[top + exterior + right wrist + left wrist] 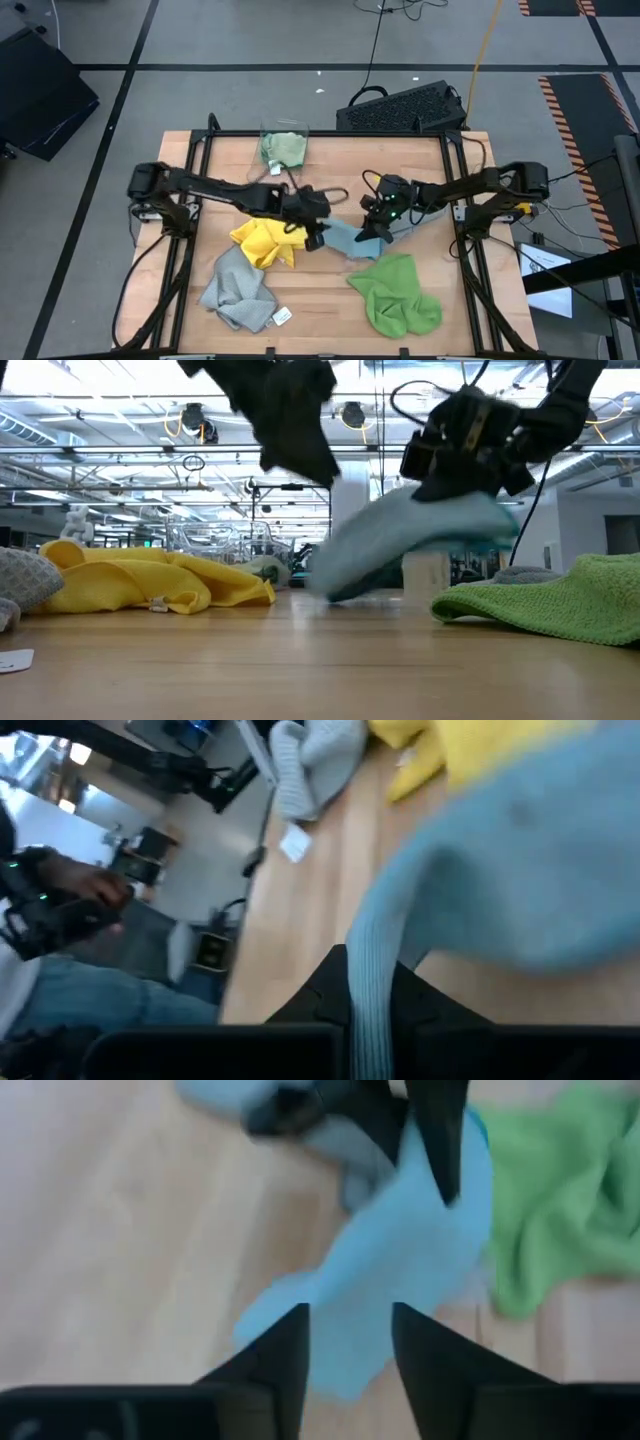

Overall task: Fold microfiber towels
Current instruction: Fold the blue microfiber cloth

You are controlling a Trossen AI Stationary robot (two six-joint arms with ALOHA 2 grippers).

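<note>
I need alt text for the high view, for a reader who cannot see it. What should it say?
Seen from above, the right claw is shut on a light blue towel at the middle of a wooden table, with the left claw close beside it. Yellow, grey and bright green towels lie crumpled around them.

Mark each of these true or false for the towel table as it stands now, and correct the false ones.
1. The right tool is shut on the light blue towel. True.
2. The light blue towel lies flat on the table. False: in the low view one side of it is lifted off the wood.
3. The bright green towel is inside the clear bin. False: it lies on the table, at the near right; a pale green towel sits in the clear bin.
4. The yellow towel lies beside a grey towel. True.
5. The left tool grips the yellow towel. False: its fingers stand apart over the light blue towel.
</note>
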